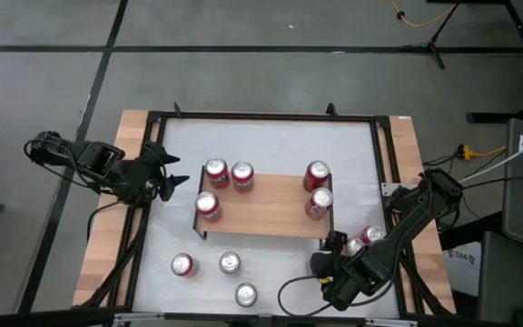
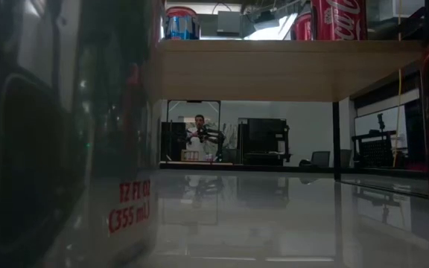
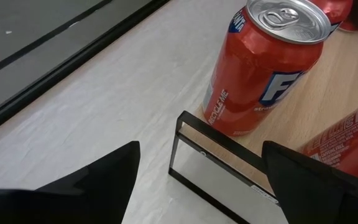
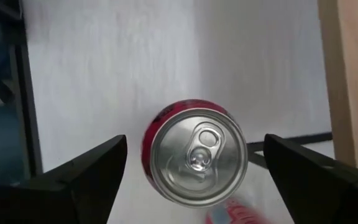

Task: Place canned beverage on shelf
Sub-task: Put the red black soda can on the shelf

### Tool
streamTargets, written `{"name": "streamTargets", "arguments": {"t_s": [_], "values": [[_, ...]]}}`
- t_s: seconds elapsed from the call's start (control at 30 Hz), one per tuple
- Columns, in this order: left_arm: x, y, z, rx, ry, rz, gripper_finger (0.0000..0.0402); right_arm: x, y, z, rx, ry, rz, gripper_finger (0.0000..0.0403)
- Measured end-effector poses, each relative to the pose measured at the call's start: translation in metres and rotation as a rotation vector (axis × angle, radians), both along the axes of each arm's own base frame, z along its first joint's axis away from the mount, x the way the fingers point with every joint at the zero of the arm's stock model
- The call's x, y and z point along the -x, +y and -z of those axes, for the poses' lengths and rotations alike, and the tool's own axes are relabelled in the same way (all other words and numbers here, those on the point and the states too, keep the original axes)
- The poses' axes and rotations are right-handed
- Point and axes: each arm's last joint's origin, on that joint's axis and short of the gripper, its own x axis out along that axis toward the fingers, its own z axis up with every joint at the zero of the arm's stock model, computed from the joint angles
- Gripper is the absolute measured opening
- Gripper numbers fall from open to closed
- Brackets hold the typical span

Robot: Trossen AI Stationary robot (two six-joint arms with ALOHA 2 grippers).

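The shelf (image 1: 266,207) stands mid-table, its wooden top (image 2: 274,68) on thin black legs, with several red cans on it. My right gripper (image 4: 194,143) hangs open over a red can (image 4: 196,155) that stands upright on the white table by the shelf's near right corner. Its fingers stand on either side of the can's top, apart from it. In the high view this gripper (image 1: 334,245) is beside two cans (image 1: 363,241). My left gripper (image 1: 172,177) waits open off the shelf's left end, facing a red can (image 3: 266,68) on the shelf's corner.
Three more cans (image 1: 230,263) stand on the table in front of the shelf; one of them fills the left of the low view (image 2: 65,149). The table's black frame (image 1: 384,163) and wooden side strips border the white surface. A person (image 2: 199,128) shows far behind.
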Motion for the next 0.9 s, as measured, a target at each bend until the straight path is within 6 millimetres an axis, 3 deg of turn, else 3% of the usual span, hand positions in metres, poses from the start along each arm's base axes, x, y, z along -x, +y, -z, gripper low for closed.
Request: {"name": "streamTargets", "arguments": {"t_s": [0.9], "values": [[0.0000, 0.0001, 0.0000, -0.001, 0.000, -0.001, 0.0328, 0.0007, 0.0018, 0.0021, 0.128, 0.070, -0.439, 0.0364]]}}
